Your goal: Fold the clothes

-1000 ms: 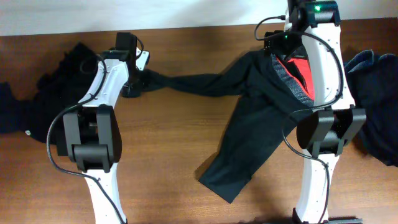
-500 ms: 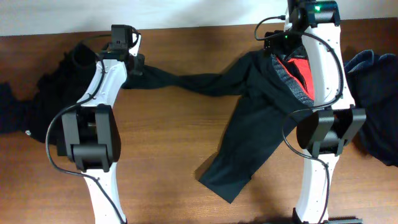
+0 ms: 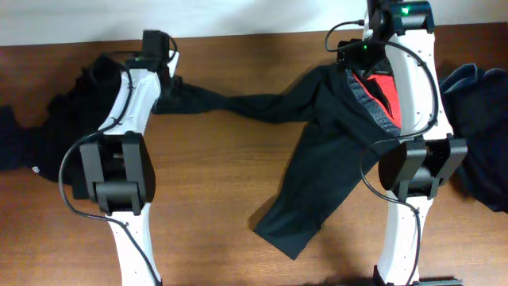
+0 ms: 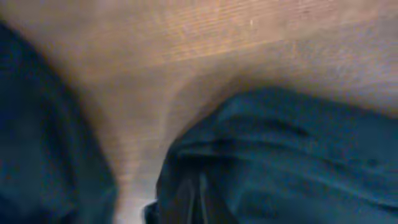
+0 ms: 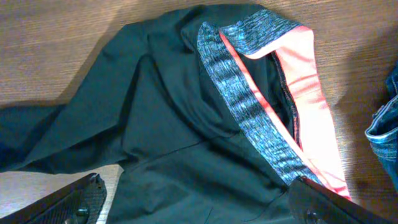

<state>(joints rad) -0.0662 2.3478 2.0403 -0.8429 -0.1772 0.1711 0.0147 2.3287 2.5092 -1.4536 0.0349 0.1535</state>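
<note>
The brown wooden tabletop (image 3: 214,191) carries everything. The biggest piece on it is the black trousers (image 3: 333,143). They lie flat but wrinkled, with the waist directly under the right gripper (image 5: 202,208). From there one leg runs down and to the left, away from the right arm's base. The other leg is pulled out as a long, narrow, twisted band across the tabletop to the left gripper (image 3: 164,79).

On the outer side of the left gripper, just beside it, a pile of black clothes (image 3: 63,111) lies crumpled. On the outer side of the right arm, near the tabletop edge, lies a navy garment (image 3: 484,119); in the right wrist view only its blue stitched edge shows.

The trousers' waist is open and turned outward under the right gripper. The speckled grey knit waistband (image 5: 249,118) runs as a diagonal strip. Beside it the lining (image 5: 305,87) shows, bright red from overhead and more salmon in the wrist view.

The right gripper hangs above the waist with its fingers spread wide, touching no cloth.

The left gripper is at the end of the stretched leg. The left wrist view is blurred, with dark cloth very close to the lens. Whether this gripper pinches the leg, I cannot tell.
</note>
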